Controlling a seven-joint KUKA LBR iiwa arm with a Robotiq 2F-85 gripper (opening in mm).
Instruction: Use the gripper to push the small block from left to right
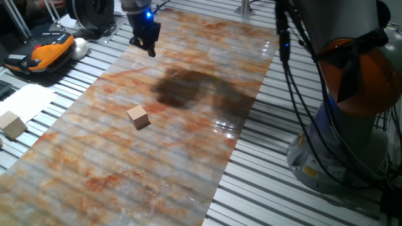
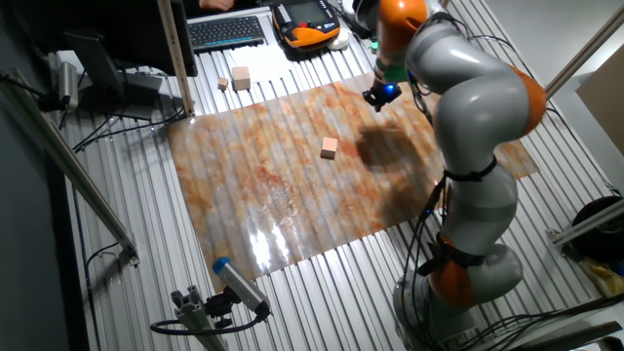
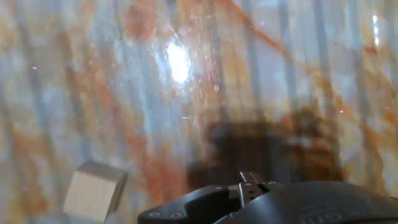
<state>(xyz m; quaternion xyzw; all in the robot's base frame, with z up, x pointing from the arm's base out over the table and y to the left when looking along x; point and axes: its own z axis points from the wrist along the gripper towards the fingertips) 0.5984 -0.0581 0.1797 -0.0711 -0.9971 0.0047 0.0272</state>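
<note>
- While the tool [image 1: 149,49] is hanging over the far end of the marbled sheet [image 1: 94,157], near the top of one fixed view left of centre, its blue light is glowing just above the dark fingers.
- In the hand view the fingertips [image 3: 251,180] are showing at the bottom centre pressed close together, so the tool is reading as closed with nothing between its fingers.
- The small block [image 1: 138,117] is sitting on the sheet left of centre in that fixed view, well apart from the tool and lower in the frame.
- In the other fixed view the small block [image 2: 330,147] is lying near the middle of the sheet, with the tool [image 2: 378,97] up and to its right.
- In the hand view the small block [image 3: 93,192] is appearing in the lower left corner, blurred, clear of the fingertips.
- A dark shadow [image 1: 188,88] is falling across the sheet between the tool and the small block.
- The grey and orange arm [image 2: 468,97] is filling the right side of the other fixed view.
- A larger paler block [image 1: 12,124] is resting off the sheet at the left edge on the slatted desk [image 1: 264,176].
- An orange and black handheld pendant [image 1: 41,53] is lying at the upper left.
</note>
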